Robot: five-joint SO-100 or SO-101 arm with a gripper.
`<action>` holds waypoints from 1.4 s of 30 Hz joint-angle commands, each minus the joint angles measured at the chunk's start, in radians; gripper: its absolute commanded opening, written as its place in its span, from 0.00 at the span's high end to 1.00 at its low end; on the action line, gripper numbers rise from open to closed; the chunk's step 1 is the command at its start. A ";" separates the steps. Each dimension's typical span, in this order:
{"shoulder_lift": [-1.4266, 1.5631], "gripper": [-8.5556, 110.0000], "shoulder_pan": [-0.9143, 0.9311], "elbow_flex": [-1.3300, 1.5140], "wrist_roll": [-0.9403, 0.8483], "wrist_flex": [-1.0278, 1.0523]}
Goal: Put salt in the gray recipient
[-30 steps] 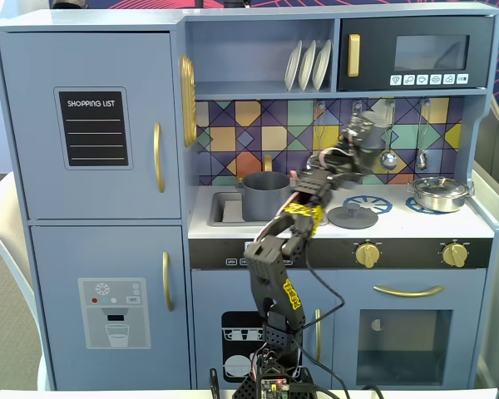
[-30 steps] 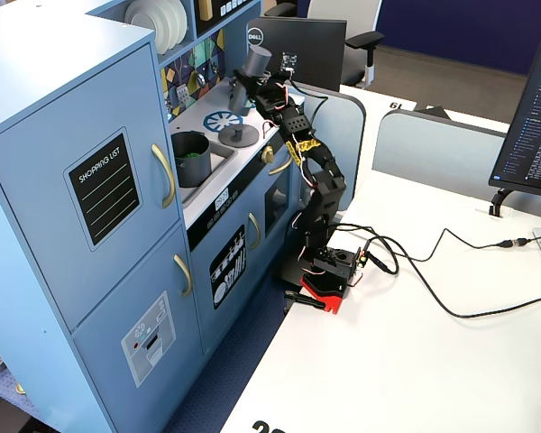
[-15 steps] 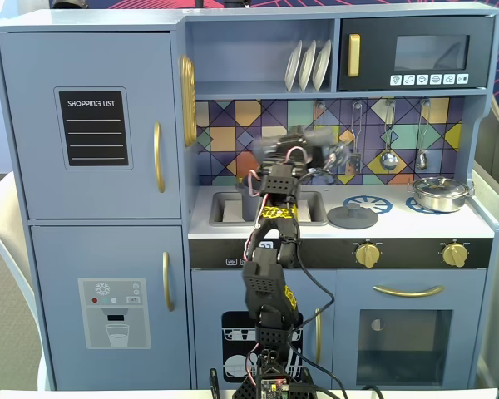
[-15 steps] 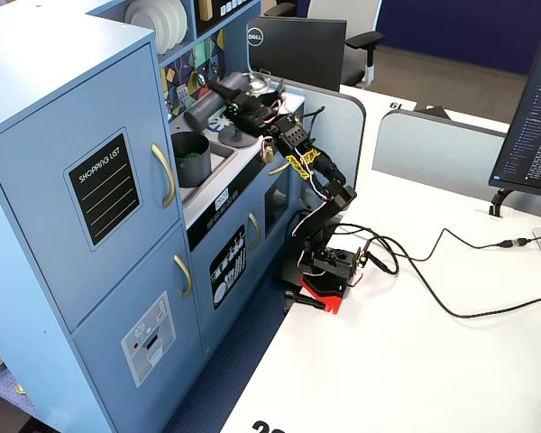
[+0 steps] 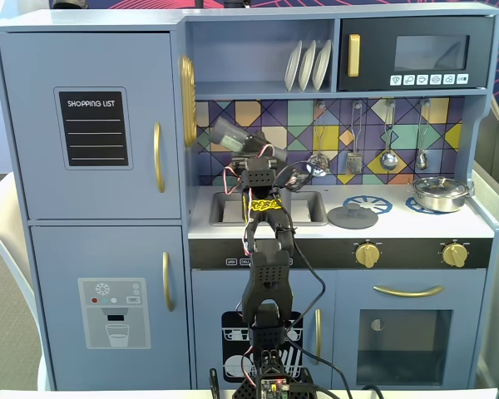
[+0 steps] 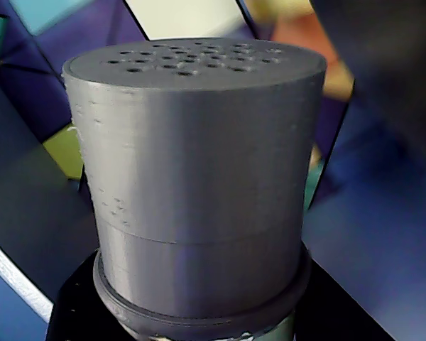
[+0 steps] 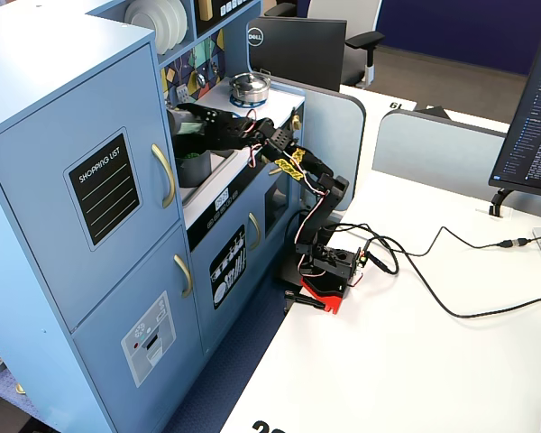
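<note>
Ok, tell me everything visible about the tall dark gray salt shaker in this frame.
The tall dark gray cylindrical salt shaker looks like matte plastic with fine horizontal ridges. Its flat top, dotted with small holes, fills the wrist view above a wider collar. In a fixed view it is blurred, tilted with its top toward the lower right, raised over the sink area of the toy kitchen. The black gripper holds it at its lower end; the pale green label shows only faintly.
</note>
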 commanded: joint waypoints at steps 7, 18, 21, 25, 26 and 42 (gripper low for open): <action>-0.080 0.93 -0.034 -0.147 0.147 -0.095; -0.152 0.93 -0.018 -0.232 0.156 -0.020; -0.144 0.93 -0.046 -0.224 0.135 -0.179; -0.172 0.93 -0.031 -0.276 0.161 -0.106; -0.181 0.93 -0.023 -0.299 0.186 -0.034; -0.156 0.93 -0.089 -0.239 0.044 -0.161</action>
